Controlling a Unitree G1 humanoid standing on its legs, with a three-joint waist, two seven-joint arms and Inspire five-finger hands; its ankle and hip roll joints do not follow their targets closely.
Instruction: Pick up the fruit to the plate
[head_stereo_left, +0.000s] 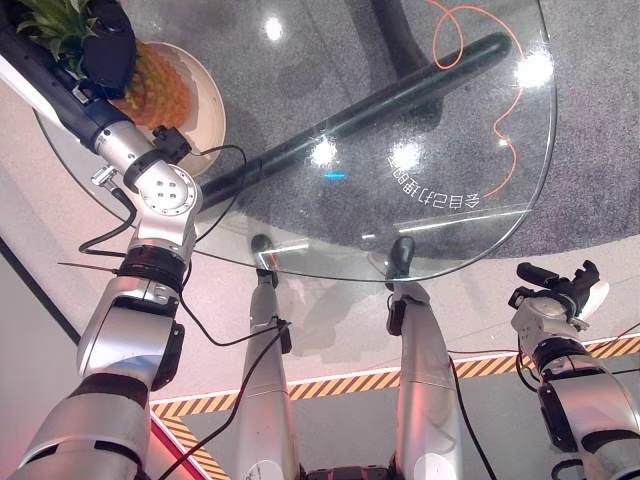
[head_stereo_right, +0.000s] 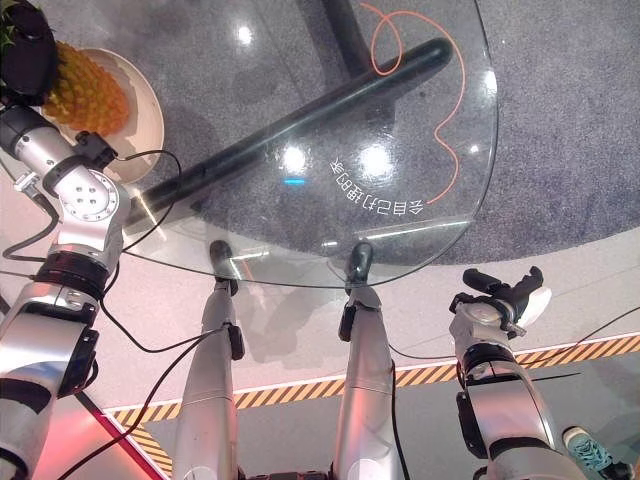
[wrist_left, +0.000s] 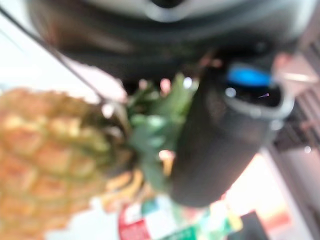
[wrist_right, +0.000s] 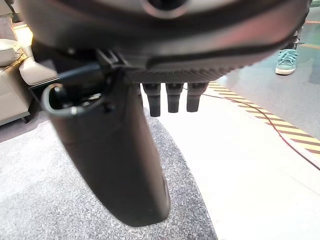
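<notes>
Presently: pineapple (head_stereo_left: 150, 85) standing upright on the plate (head_stereo_left: 205, 110), left hand (head_stereo_left: 100, 45) gripping its leafy crown (wrist_left: 155, 125).

Item, fruit: the pineapple's body is resting on the cream plate at the far left of the round glass table (head_stereo_left: 420, 220), its green crown pointing toward the left hand; in the left wrist view the dark thumb (wrist_left: 215, 145) and the palm are closing around the leaves. Item, right hand (head_stereo_right: 505, 290): hanging low beside the table, well apart from the plate, fingers relaxed and straight, holding nothing. Handling note, as a judgement: placement is looking nearly complete, so the fingers should be opening slowly while the fruit is settling upright. The hand should then be lifting straight away from the crown, since snagged leaves could be tipping the pineapple off the shallow rim.
</notes>
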